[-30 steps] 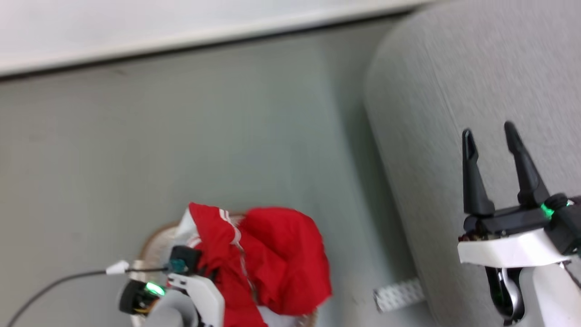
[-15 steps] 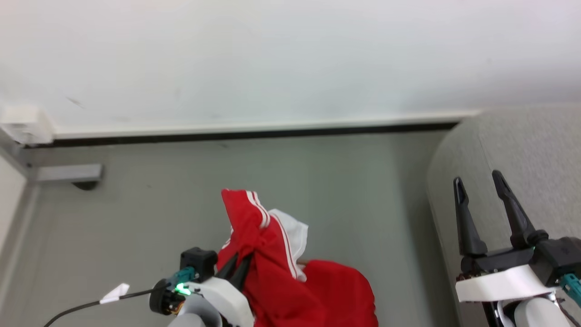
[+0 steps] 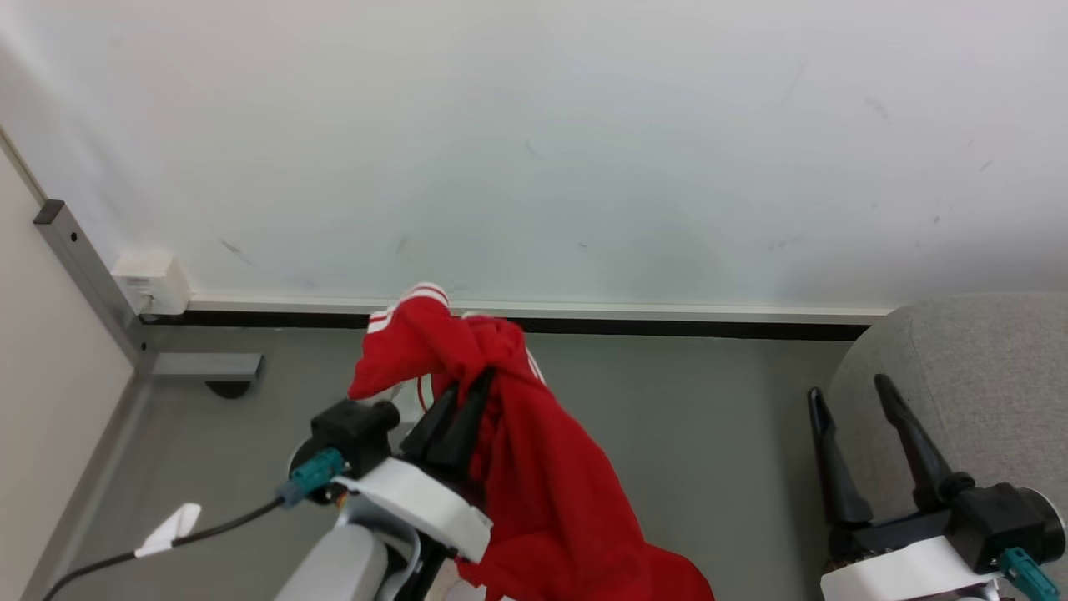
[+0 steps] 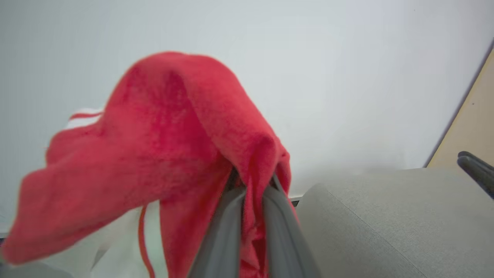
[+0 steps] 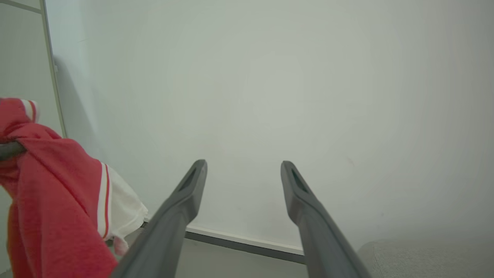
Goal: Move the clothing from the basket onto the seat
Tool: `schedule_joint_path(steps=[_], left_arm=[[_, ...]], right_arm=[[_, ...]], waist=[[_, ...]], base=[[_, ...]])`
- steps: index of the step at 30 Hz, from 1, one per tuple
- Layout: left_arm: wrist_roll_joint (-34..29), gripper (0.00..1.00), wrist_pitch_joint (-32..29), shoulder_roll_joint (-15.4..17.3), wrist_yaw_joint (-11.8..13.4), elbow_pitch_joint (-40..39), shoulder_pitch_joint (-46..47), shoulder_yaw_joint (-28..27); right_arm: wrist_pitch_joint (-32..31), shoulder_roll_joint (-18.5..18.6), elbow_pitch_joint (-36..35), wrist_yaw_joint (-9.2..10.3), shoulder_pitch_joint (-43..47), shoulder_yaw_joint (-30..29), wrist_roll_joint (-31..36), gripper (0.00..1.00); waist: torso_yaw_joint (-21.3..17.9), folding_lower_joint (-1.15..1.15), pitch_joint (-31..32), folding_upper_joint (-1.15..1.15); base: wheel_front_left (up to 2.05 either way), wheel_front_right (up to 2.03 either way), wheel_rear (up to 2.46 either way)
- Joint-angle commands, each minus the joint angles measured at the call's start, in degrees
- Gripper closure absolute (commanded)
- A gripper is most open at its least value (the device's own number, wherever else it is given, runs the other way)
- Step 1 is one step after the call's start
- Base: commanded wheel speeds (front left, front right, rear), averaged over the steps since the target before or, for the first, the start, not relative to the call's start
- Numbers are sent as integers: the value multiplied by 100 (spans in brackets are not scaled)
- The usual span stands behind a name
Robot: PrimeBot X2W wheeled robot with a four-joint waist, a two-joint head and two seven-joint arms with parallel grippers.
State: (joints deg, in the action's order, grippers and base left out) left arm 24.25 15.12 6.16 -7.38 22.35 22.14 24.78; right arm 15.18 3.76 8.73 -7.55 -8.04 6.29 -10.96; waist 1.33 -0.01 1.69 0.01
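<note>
- Your left gripper (image 3: 471, 384) has its two fingers pressed together on a bunched fold of the clothing (image 3: 542, 484). In the left wrist view, red fabric is pinched in the narrow slit between them.
- The clothing drapes over those fingertips. A white-striped end flops past the tips to their left, and the long red body hangs down from the pinch along the gripper's right side to the bottom edge of the head view.
- Some white cloth (image 4: 115, 247) shows below the red fold, left of the fingers in the left wrist view. It is blurred, so treat it as probably the garment's white part and no firmer than that.
- Your right gripper (image 3: 847, 386) holds nothing. Its fingers stand wide apart, with bare wall (image 5: 308, 77) seen between them in the right wrist view.
- The seat (image 3: 984, 376) lies behind the right gripper's fingers in the head view, with its rounded edge close by the finger nearer the left gripper.
- From the left jaws, the seat sits off to the right, apart from the clothing, with grey floor (image 3: 709, 417) between the two grippers.
- From the right jaws, the clothing hangs well off to the left, with its white-striped trim facing them.
- A dark cable (image 3: 209, 526) trails from the back of the left gripper, away from its jaws.
</note>
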Motion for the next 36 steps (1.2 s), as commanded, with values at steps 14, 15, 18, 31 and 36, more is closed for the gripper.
schedule_joint_path(steps=[14, 15, 18, 31, 36], left_arm=[[104, 100, -273, 220, 134, -697, 395, -91], [106, 100, -269, 219, 129, -705, 385, -87], [140, 100, -267, 213, 141, -713, 365, -80], [165, 100, -306, 122, 128, -645, 570, 89], [358, 100, -317, -13, 92, -685, 623, 242]], right_arm=[[-5, 26, -31, 12, 72, 373, -102, 0], [-5, 24, -26, 12, 56, 386, -107, 0], [-5, 17, -21, 12, 16, 440, -131, 0], [-5, 49, 26, 12, -480, 2264, -842, 0], [-4, 66, 564, 12, -795, 2806, -1009, 0]], waist=[[-98, 1, -31, -1], [-109, 1, -39, -1], [-136, 1, -50, -1], [-27, 1, -79, -1], [166, 1, -65, -1]], base=[[0, 0, 0], [0, 0, 0], [0, 0, 0], [0, 0, 0], [0, 0, 0]])
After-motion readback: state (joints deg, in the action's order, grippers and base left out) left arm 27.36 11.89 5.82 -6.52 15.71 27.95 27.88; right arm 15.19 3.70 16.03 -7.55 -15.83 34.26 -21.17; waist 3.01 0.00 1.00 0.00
